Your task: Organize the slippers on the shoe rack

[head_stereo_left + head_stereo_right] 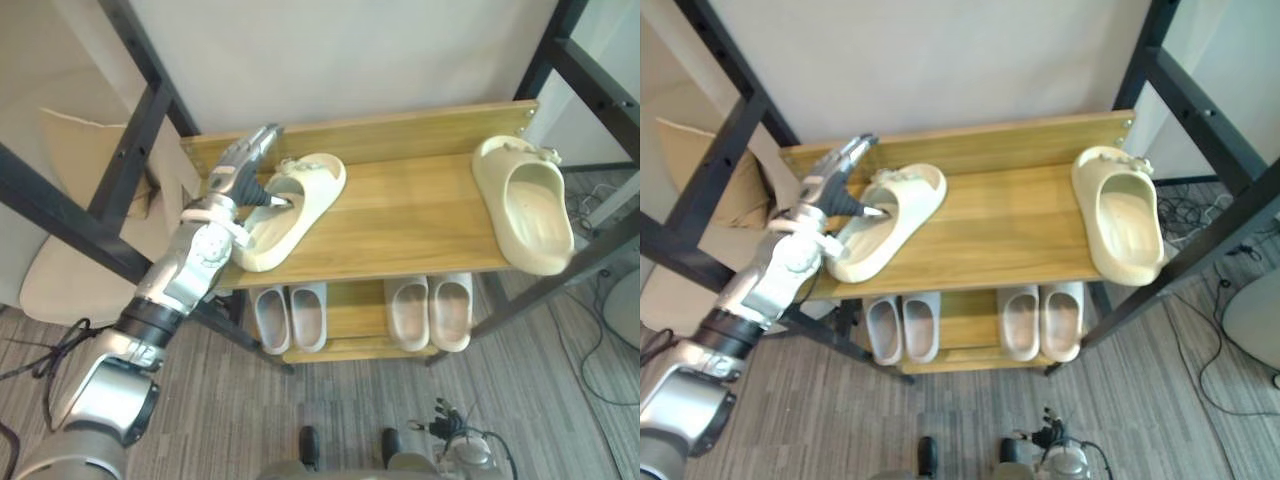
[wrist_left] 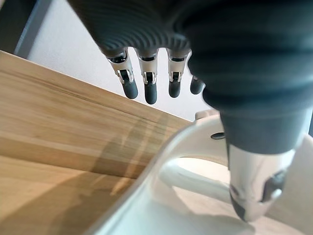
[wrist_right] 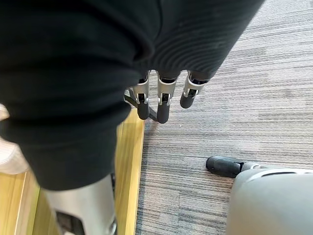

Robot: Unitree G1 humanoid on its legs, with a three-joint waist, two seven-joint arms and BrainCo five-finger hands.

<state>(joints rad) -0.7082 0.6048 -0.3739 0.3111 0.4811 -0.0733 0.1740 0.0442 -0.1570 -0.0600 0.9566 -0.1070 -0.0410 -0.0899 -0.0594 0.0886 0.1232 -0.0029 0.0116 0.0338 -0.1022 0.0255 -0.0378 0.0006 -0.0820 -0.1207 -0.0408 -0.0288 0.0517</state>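
Two cream slippers lie far apart on the wooden top shelf (image 1: 410, 215) of the shoe rack. The left slipper (image 1: 300, 205) lies at a slant near the shelf's left end; the right slipper (image 1: 530, 205) overhangs the right front corner. My left hand (image 1: 235, 180) is at the left slipper. Its fingers (image 2: 150, 90) reach straight out over the shelf beside the strap, and its thumb (image 2: 254, 186) rests inside the left slipper (image 2: 161, 196) on the footbed. My right hand (image 3: 161, 107) hangs low, open, fingers straight over the carpet beside a wooden shelf edge (image 3: 128, 166).
On the lower shelf stand a grey pair (image 1: 290, 318) and a beige pair (image 1: 432, 310). Black metal frame bars (image 1: 130, 130) cross close on the left and right (image 1: 590, 70). A cushion leans at the left. A wall stands behind the rack.
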